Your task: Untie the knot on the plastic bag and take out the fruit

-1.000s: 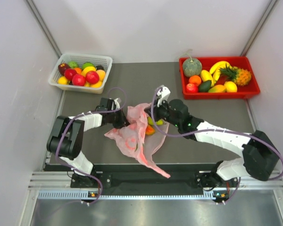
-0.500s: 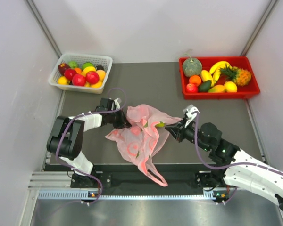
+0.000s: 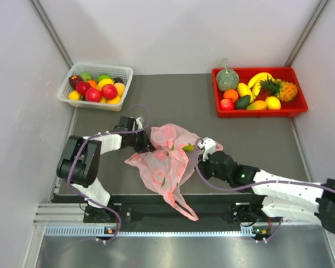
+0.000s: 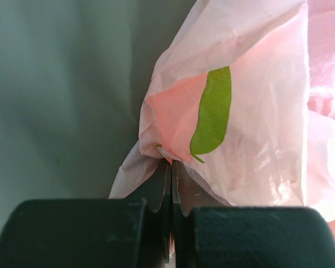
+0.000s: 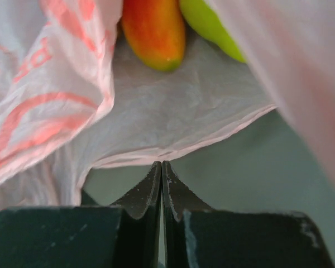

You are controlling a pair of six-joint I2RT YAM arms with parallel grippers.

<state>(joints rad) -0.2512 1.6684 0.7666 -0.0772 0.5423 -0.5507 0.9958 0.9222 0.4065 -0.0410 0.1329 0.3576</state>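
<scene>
**Risks.** Left jaws are pressed together on a bunched fold at the left edge of the thin, translucent pink plastic bag (image 3: 162, 167). A hard pull here could tear the film or drag the whole bag instead of opening it. Right jaws are also pressed together, tips just at the bag's right rim. No film shows between them, so a pull may come away with nothing. The mouth gapes to the right. The elongated orange-red fruit (image 5: 153, 33) and the smooth green fruit (image 5: 212, 25) lie close to the rim and could roll onto the dark grey worktop (image 3: 173, 95) if the bag lifts. The knot cannot be made out. A loose pink handle strip (image 3: 184, 207) trails toward the near edge.

**Containers.**
- Bag: mid-worktop, between the arms.
- White slatted plastic basket (image 3: 103, 66), far left: heaped red, yellow, green and orange fruit.
- Red rectangular plastic tray (image 3: 262, 112), far right: grey-green melon (image 3: 227, 80), bananas, pineapple, smaller fruit.
</scene>
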